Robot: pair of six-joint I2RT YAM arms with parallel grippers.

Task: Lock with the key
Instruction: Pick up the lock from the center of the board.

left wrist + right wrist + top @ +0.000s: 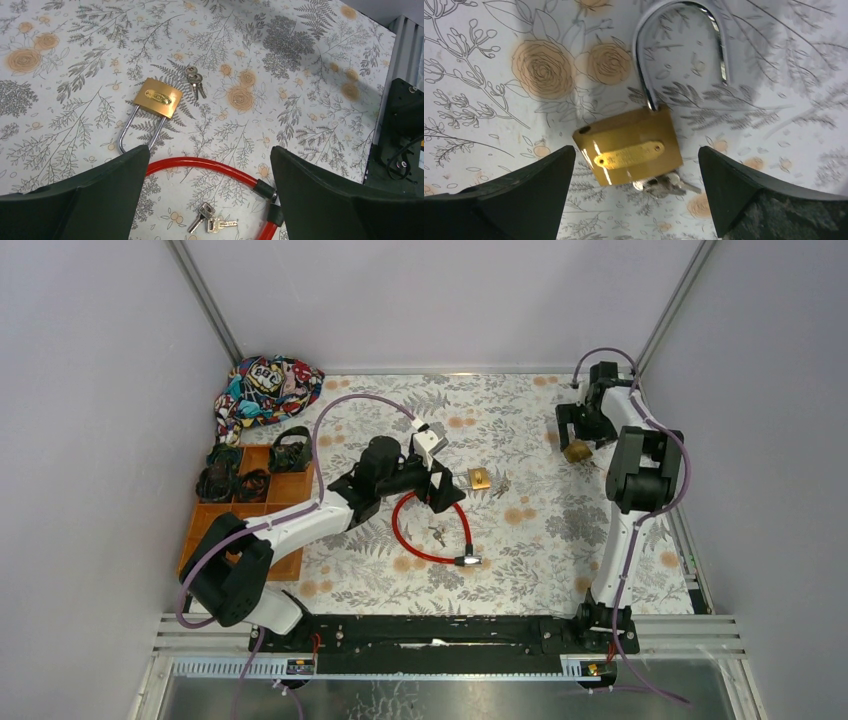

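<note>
A brass padlock (pixel 629 147) lies flat on the floral cloth with its steel shackle (pixel 681 30) swung open, one end free of the body. A bunch of keys (pixel 666 186) sticks out at the lock's bottom edge. My right gripper (pixel 636 150) hovers open over it, a finger on either side. From above, that padlock (pixel 576 452) lies at the far right under the right gripper (pixel 575 435). My left gripper (pixel 210 152) is open above a red cable lock (pixel 215 164) with loose keys (pixel 212 223). Beyond it lie a long-shackle brass padlock (pixel 159 98) and more keys (pixel 195 80).
An orange compartment tray (pixel 288 487) with dark locks in it stands at the left. A colourful cloth bag (pixel 265 390) lies at the back left corner. Grey walls enclose the cloth on three sides, and a black rail (pixel 440 630) runs along the near edge.
</note>
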